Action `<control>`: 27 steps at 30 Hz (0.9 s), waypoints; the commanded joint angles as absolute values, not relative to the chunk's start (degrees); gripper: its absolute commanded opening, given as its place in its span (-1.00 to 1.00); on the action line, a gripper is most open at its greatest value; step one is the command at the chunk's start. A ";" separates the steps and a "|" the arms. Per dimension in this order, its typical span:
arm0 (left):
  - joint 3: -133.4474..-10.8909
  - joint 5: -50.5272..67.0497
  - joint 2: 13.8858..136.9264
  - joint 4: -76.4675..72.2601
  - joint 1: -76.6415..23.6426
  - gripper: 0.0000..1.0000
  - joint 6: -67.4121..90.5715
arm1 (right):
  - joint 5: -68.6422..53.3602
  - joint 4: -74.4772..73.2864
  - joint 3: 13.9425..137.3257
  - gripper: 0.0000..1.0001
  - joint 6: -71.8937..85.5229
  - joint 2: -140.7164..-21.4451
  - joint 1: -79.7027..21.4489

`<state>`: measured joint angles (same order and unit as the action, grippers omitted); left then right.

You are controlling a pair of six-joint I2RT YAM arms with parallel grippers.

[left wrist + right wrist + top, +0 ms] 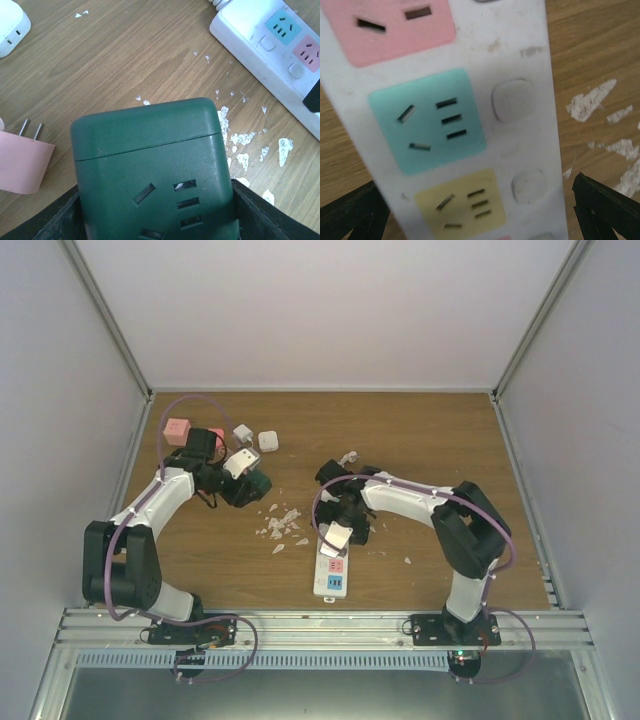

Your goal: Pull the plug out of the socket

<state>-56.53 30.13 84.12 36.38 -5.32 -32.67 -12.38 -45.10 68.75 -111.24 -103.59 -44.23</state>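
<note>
Dark green plug cube point(150, 150) fills the foreground of my left wrist view, pinched across its flanks by my left gripper point(156, 220). The jaws are about half spread because the block is that wide. I hold it lifted off the bench point(125, 65) and apart from the socket point(445, 115), on the side toward the bench's left edge. I judge from this that the pull itself is done. The socket lies flat close to the bench's near edge, about midway along it, with its length running from near to far. My right gripper point(477, 220) hangs straight over it with the jaws as wide as they go, one on each long side and gripping nothing. I read that straddle as getting ready to close on the strip, now that the cube is already off. The pink, turquoise and yellow faces under that wrist show bare slots. A pink plug point(22, 162) lies with its prongs up just left of my held cube, and a white adapter point(10, 27) sits beyond it. White flakes point(242, 137) litter the wood between the cube and the socket. What seems left is to set the cube down somewhere away from the strip.
</note>
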 commanded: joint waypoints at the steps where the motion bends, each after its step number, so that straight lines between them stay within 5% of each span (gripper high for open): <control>1: -55.77 30.99 82.66 36.04 -4.42 -0.29 -34.19 | -7.08 -47.85 72.47 0.99 -115.23 -107.30 -47.26; 9: -55.95 19.18 85.92 39.06 -3.99 -0.20 -39.11 | -3.37 -52.35 75.81 0.99 -114.07 -111.28 -49.89; 20: -56.82 13.19 90.91 40.10 -2.37 -0.01 -42.57 | -5.03 -54.15 77.16 0.72 -110.61 -111.89 -50.18; 27: -58.57 16.24 91.21 42.54 -1.11 0.72 -43.72 | -5.16 -54.82 77.12 0.42 -108.06 -112.19 -50.27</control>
<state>-56.36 14.35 91.37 40.97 -1.89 -42.33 -4.60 -52.29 75.66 -110.50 -110.85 -49.56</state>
